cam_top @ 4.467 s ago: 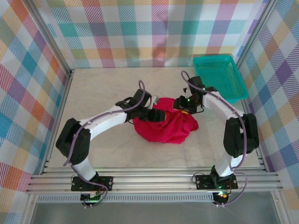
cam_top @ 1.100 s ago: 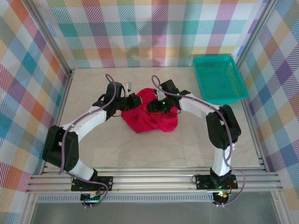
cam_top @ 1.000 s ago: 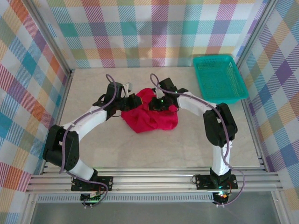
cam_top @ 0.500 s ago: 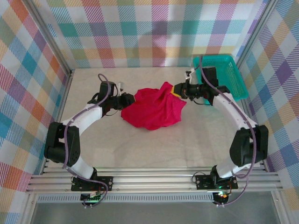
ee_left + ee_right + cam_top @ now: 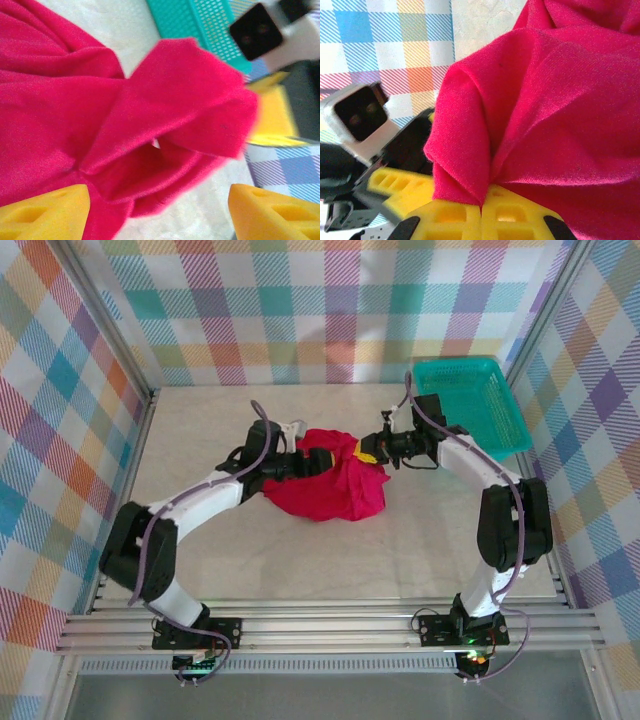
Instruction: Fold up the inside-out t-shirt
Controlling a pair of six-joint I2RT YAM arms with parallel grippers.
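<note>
red t-shirt (image 5: pixel 335 495) bunched tighter | left tool (image 5: pixel 302 462) spread, moved in | right tool (image 5: pixel 481 207) pinching t-shirt

No readable text, labels or numbers anywhere

Bright, even, diffuse light covers the pale surface (image 5: pixel 420 540) in the top view, leaving only faint soft shadow under the red t-shirt (image 5: pixel 330 495), its colour strongly saturated. The left wrist picture is partly soft: the left hand (image 5: pixel 160 215) shows fairly sharp yellow fingertips (image 5: pixel 45 210), but the right hand (image 5: pixel 269 114) beyond them smears. The right wrist picture is crisper, cloth folds just above that hand's fingers (image 5: pixel 515 212) shaded dark
</note>
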